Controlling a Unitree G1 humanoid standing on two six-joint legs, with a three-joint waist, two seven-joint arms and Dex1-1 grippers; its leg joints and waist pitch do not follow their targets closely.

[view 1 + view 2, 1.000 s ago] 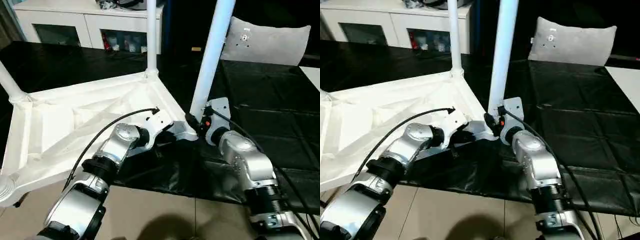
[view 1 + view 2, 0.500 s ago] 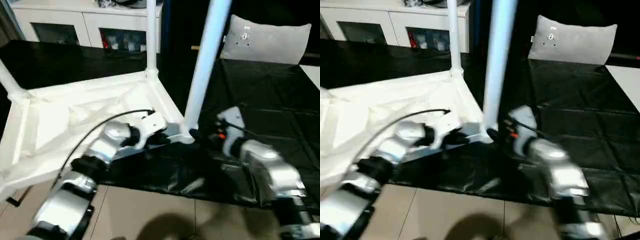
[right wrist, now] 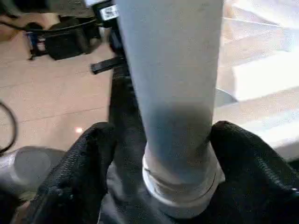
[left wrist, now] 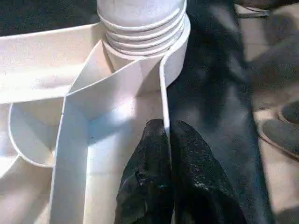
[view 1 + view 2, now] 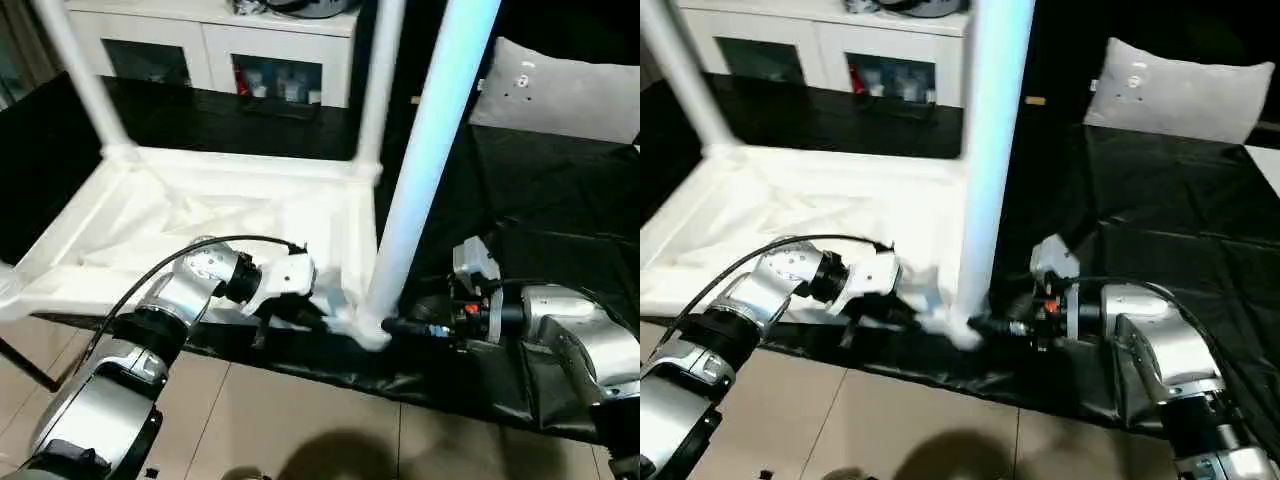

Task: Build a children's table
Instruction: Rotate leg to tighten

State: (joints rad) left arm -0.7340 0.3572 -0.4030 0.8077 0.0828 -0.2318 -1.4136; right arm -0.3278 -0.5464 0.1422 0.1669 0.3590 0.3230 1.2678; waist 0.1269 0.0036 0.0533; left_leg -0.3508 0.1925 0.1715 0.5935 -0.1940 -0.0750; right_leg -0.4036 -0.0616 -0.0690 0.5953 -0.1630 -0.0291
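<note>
Two black fingers of the right gripper (image 3: 154, 177) sit on either side of the near leg (image 5: 430, 170), right down at its base where it goes into the corner socket (image 4: 140, 32), so it's basically pinching the tube low down. You can see the ribbed collar of that leg seated in the socket from the left wrist cam. The left gripper (image 4: 166, 172) has its fingers pressed together over the thin rim wall of the tabletop (image 5: 200, 240), just beside that same corner, one finger on each side of the wall. The tabletop itself is lying upside down with the ribbed underside facing up, partly on the black sheet (image 5: 560, 200) covering the work surface, and the corner being worked on is over the black sheet near its front edge. Two more legs, one at the far left corner (image 5: 85, 80) and one at the far right corner (image 5: 375, 90), are standing upright in their sockets. Behind all that there's a white cabinet (image 5: 220, 45) with glass doors, and a grey cushion-looking thing (image 5: 560, 90) off to the right.
</note>
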